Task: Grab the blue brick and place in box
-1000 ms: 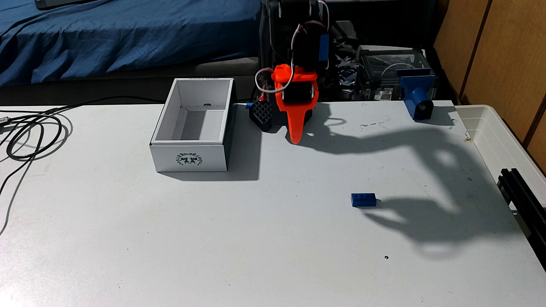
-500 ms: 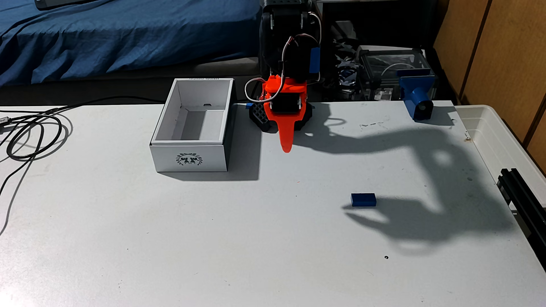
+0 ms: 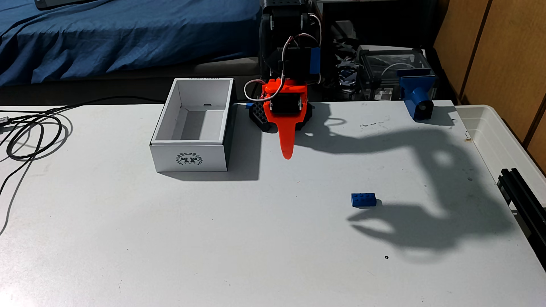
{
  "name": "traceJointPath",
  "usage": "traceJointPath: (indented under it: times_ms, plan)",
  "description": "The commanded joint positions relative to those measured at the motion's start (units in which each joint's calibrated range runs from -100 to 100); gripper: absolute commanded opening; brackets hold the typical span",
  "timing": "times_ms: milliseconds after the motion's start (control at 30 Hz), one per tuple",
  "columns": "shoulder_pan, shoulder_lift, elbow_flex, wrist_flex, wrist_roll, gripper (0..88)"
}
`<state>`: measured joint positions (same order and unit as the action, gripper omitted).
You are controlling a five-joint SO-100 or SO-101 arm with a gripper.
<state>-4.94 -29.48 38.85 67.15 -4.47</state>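
Note:
The blue brick (image 3: 363, 200) lies studs up on the white table, right of centre. The box (image 3: 189, 156), white with a dark wreath emblem on its front, stands open and empty at the back left. My orange gripper (image 3: 287, 156) hangs from the black arm just right of the box. It points down at the table, well behind and left of the brick. I see it edge-on as a single orange blade. Its shadow beside the brick shows two prongs with a narrow gap at the tips, so the jaws stand slightly open with nothing between them.
A blue clamp-like block (image 3: 417, 97) sits at the back right edge. Beside it lie a translucent plastic bin (image 3: 496, 138) and a black rail (image 3: 523, 200) along the right side. Black cables (image 3: 32, 138) coil at the left. The arm's base (image 3: 261, 115) is behind the gripper.
The gripper has swung a little left and dropped lower toward the table. Its shadow has shifted left, closer to the brick. Brick and box have not moved.

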Motion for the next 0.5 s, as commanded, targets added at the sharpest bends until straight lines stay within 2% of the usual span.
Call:
traceJointPath:
  times_ms: [0, 467]
  plan:
    - [-2.11, -0.76, 0.28, 0.11, -0.29, 0.9]
    - [-6.42, -1.01, 6.58, -0.58, -0.34, 0.9]
